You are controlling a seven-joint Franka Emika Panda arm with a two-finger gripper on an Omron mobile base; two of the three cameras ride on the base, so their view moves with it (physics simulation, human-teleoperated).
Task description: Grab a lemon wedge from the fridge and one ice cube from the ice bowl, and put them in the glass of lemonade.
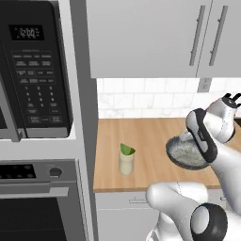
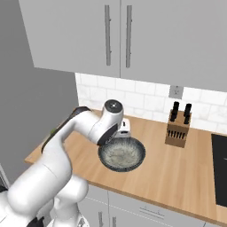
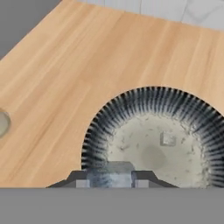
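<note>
Ice-cube step: two-finger gripper clenched on tiny pale ice cube above shallow grey metallic bowl; carry next to short lemonade glass.

A home kitchen: a wooden counter under grey wall cabinets, white tiled backsplash, a black microwave above an oven at left, a knife block at right.

A wooden counter fronts a white tiled backsplash. Grey wall cabinets hang at twelve o'clock; a knife block stands at two o'clock.
</note>
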